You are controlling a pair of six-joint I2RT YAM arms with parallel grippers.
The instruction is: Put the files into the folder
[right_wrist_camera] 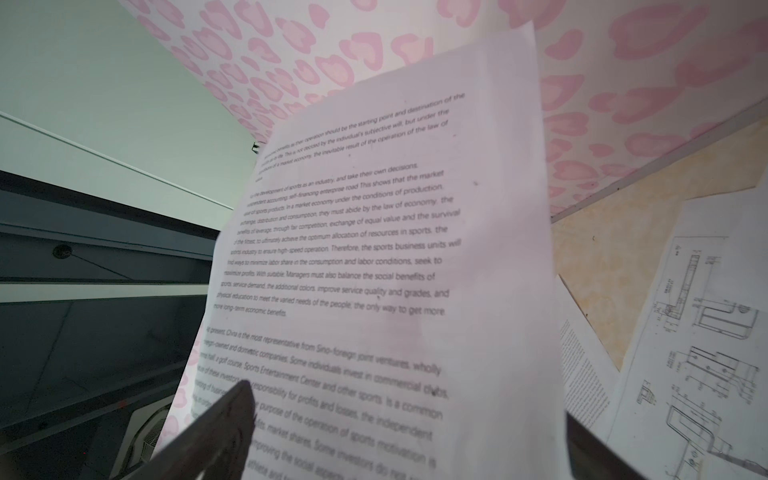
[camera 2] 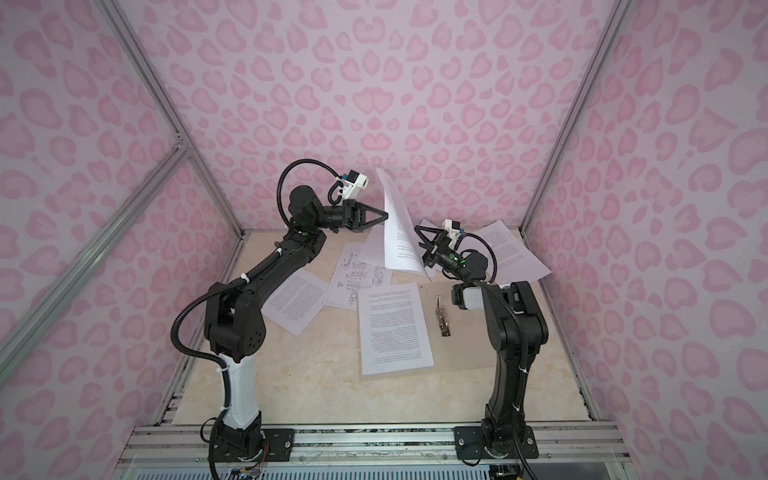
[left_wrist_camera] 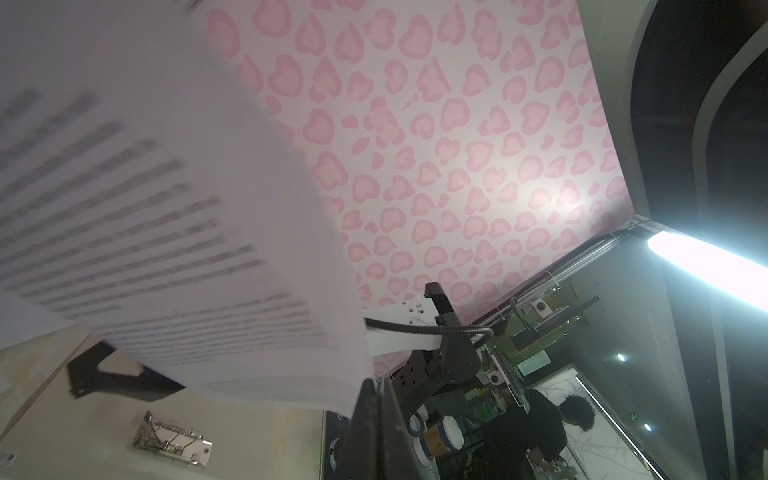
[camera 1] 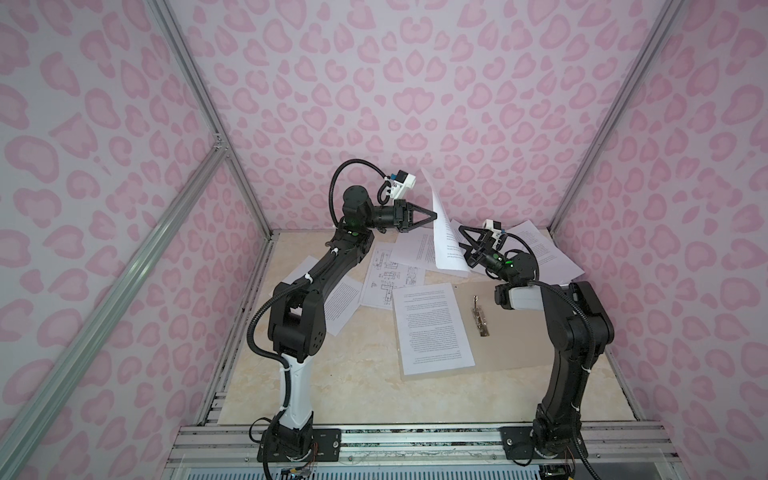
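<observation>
The left gripper point(camera 1: 432, 216) is raised above the back of the beige marble-patterned table point(camera 1: 353, 395). Its fingers are pressed together on the edge of a white paper sheet with black printed text point(camera 1: 446, 245), which stands nearly upright in the air and bends a little. The left wrist view shows the same pinch, with the blurred page point(left_wrist_camera: 166, 208) spreading away from the closed fingertips point(left_wrist_camera: 374, 411).

The right gripper point(camera 1: 465, 245) sits just beside the lower part of that raised sheet, on its other face, with its fingers spread wide. In the right wrist view the printed page point(right_wrist_camera: 374, 270) fills the space between the two dark fingers point(right_wrist_camera: 220, 424). Whether either finger touches the paper cannot be told.

The thin flat grey-beige cardboard folder point(camera 1: 509, 345) lies open on the table to the left of the right arm, with a slim metal clip point(camera 1: 480, 316) along its spine. A white sheet of dense text point(camera 1: 432, 328) lies flat on the folder's left half, just beside the clip.

The other files lie loose on the table:
- A white sheet with technical line drawings point(camera 1: 392, 278) is just behind the folder's left corner.
- A text sheet point(camera 1: 345, 303) lies partly under the left arm.
- Another text sheet point(camera 1: 415, 249) lies behind the drawings.
- One more text sheet point(camera 1: 544, 249) lies at the back right, behind the right gripper
</observation>
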